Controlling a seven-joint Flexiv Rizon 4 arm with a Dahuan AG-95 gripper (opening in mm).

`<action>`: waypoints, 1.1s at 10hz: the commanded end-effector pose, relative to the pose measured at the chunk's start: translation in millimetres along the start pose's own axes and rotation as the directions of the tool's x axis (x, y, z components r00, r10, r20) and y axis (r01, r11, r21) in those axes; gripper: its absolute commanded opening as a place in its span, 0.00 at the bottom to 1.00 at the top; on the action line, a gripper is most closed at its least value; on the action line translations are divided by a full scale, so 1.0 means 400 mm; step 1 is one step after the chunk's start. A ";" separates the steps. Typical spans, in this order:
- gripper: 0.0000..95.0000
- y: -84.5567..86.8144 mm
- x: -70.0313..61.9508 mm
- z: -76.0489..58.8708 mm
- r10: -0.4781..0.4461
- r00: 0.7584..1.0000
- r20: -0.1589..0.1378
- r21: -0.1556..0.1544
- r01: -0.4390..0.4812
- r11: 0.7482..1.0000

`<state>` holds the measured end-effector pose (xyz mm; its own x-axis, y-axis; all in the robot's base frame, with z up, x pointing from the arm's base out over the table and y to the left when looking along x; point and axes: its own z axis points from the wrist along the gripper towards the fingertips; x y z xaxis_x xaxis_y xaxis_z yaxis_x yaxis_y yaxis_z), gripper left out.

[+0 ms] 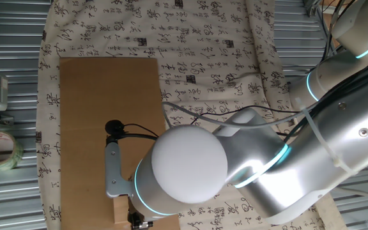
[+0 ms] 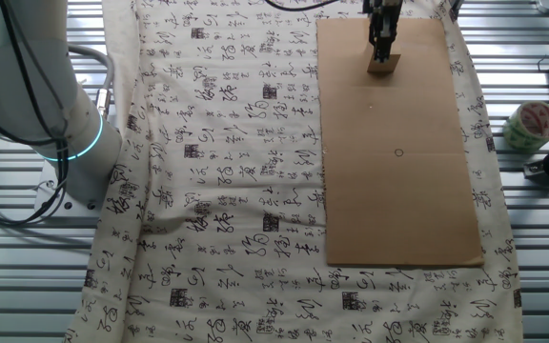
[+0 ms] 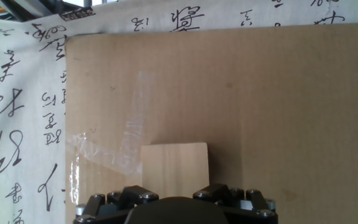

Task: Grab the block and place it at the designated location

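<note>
Block at far end of cardboard sheet, gripper over it.
Block point(image 3: 174, 163) square-on to the cardboard point(image 2: 398, 200) edges, no long axis; gripper point(image 2: 384, 46) straddles it, grip state indeterminate; circle mark point(image 2: 398, 152) well apart.

Block point(image 3: 174, 164): small pale tan wooden cube, smooth plain faces, sitting flat and square on the brown cardboard sheet point(image 2: 398, 191), near one short end of that sheet.

Designated location point(image 2: 398, 152): tiny thin black pen-drawn circle outline on the same cardboard sheet, near its middle, well apart from the block.
</note>
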<state>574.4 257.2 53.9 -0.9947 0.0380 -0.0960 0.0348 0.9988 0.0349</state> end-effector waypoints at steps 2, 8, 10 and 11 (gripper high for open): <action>0.80 -0.001 0.000 0.000 -0.014 1.000 -0.003 0.005 0.014 1.000; 0.60 -0.001 0.000 0.000 -0.049 0.999 -0.023 0.010 0.049 0.999; 0.60 -0.001 0.000 0.000 -0.048 0.999 -0.022 0.015 0.048 0.999; 0.60 -0.001 0.000 0.000 -0.046 0.999 -0.022 0.014 0.046 0.999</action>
<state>571.1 253.7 55.7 -0.9967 -0.0056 -0.0809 -0.0064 0.9999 0.0096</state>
